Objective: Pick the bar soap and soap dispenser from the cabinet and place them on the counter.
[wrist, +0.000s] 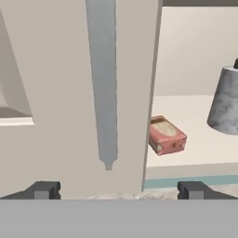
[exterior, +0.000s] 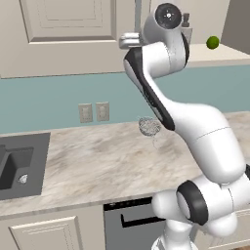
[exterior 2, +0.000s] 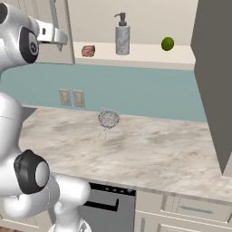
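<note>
Claw [wrist: 119, 189] spread wide, nothing between the tips – bottom of hand view, facing the closed beige panelled cabinet door [wrist: 69, 93] and its long grey bar handle [wrist: 103, 83]. Right of the door's edge, the open cabinet shelf [wrist: 195, 158]: small reddish-brown bar soap [wrist: 166, 135] near the front lip, just past the door edge, and tall grey speckled soap dispenser [exterior 2: 122, 35] further right, apart from it. Green round lime [exterior 2: 167, 43] far right on the shelf. Marbled beige stone bench [exterior 2: 149, 149] below – mostly bare, wire-mesh ball [exterior 2: 108, 118] near the backsplash, dark sink [exterior: 17, 166] at left end.
</note>
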